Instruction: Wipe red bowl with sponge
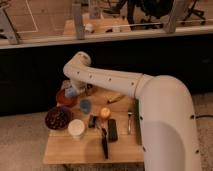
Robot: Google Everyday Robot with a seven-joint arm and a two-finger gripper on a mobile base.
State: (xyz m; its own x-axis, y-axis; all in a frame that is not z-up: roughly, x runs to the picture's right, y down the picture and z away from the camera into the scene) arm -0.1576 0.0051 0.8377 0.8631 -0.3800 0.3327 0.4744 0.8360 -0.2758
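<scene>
The gripper [70,89] hung over the back part of the red bowl [63,100], its fingers closed narrow on the sponge [72,93], just above the bowl. A dark maroon bowl [57,118] stood just in front of the red bowl, and a small blue cup [85,105] just beside it.

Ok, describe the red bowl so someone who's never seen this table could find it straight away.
Find the small wooden table and look at its far left corner. The red bowl sits there, under the end effector, which is shut on the light blue sponge. It is smooth orange-red, unlike the dark maroon bowl just nearer the camera.
</scene>
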